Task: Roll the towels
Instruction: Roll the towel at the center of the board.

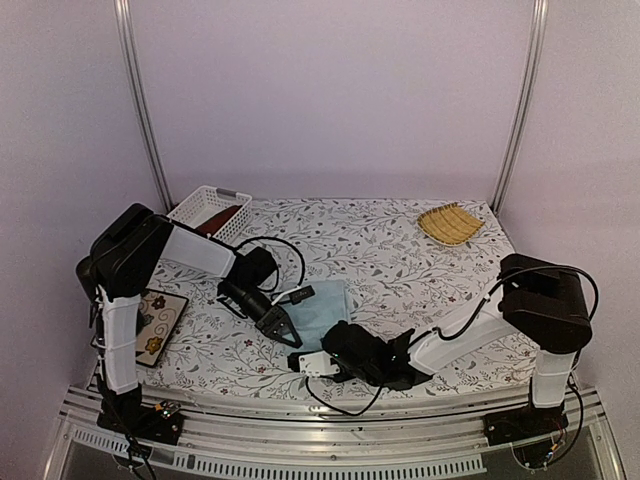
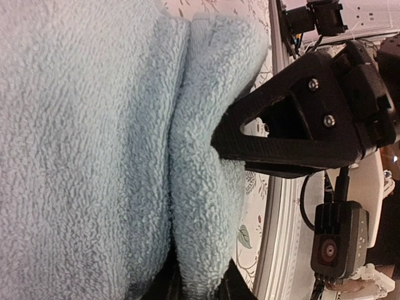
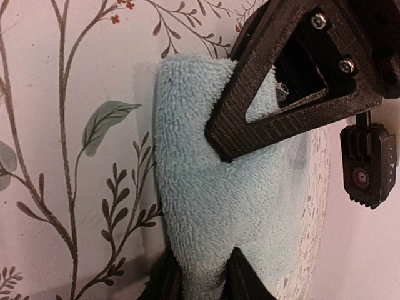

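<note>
blue towel [image 1: 325,305], near table edge: fold started, not rolled | left gripper [image 2: 200,289], right gripper [image 3: 203,281]: both pinching it | red towel [image 1: 222,218]: in far-left basket [image 1: 190,208]

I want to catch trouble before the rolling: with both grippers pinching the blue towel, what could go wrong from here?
The left gripper and right gripper pinch the same end of the blue towel very close together, so they might bump. Each holds only a small fold, which could slip out. That end lies by the near edge of the table, so the towel might slide off.
</note>
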Action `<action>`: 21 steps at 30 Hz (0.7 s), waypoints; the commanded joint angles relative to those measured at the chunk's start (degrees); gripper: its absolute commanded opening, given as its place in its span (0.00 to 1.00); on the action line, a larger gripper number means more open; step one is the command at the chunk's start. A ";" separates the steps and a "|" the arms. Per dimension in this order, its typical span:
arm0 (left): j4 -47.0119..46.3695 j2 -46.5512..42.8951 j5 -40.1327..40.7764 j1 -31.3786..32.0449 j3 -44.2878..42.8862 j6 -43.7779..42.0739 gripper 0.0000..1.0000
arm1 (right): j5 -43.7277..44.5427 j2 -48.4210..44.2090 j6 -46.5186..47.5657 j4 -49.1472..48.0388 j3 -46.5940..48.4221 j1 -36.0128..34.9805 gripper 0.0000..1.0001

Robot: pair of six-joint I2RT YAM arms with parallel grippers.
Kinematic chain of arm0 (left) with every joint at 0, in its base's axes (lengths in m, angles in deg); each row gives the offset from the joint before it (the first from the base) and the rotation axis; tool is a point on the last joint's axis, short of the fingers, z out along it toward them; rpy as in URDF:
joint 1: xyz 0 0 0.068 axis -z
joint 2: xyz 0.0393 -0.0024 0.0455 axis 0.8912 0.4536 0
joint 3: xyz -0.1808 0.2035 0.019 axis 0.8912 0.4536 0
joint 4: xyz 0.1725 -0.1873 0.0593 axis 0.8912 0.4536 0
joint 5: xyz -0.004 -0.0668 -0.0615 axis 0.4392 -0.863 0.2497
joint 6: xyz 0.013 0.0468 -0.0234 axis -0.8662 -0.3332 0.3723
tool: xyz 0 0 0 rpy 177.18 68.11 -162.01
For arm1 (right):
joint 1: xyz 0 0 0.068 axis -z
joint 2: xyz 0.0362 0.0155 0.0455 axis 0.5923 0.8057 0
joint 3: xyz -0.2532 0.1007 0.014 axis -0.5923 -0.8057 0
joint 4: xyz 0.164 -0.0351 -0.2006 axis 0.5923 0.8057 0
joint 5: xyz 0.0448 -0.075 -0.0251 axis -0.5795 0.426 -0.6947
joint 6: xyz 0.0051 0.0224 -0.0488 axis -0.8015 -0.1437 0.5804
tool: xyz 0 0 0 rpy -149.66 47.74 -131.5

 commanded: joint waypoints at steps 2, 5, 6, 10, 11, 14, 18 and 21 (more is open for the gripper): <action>-0.19 1.72 3.47 -0.32 0.51 -0.32 0.19 | -0.42 3.03 -1.91 4.60 1.57 0.01 0.17; -0.57 1.12 3.90 -0.28 1.08 -0.21 0.21 | -1.12 3.43 -2.57 5.84 2.11 0.07 0.11; -0.62 0.80 4.09 -0.27 1.26 -0.25 0.23 | -1.35 3.44 -2.70 6.32 2.36 0.18 0.09; -0.88 -0.57 5.59 -0.26 1.73 -0.32 0.38 | -3.04 3.20 -3.37 8.30 3.21 0.53 0.03; -0.99 -0.99 6.35 -0.31 1.86 -0.19 0.43 | -3.36 3.03 -3.54 8.60 3.35 0.67 0.03; -1.35 -2.35 8.24 -0.29 2.51 -0.23 0.55 | -4.59 2.38 -3.92 9.43 3.72 1.33 0.02; -1.37 -4.36 10.81 -0.29 3.00 0.38 0.73 | -7.69 0.70 -3.70 11.36 4.44 1.75 0.02; -1.37 -6.56 13.63 -0.27 3.53 0.68 0.85 | -10.68 -0.26 -3.77 13.45 5.55 2.00 0.02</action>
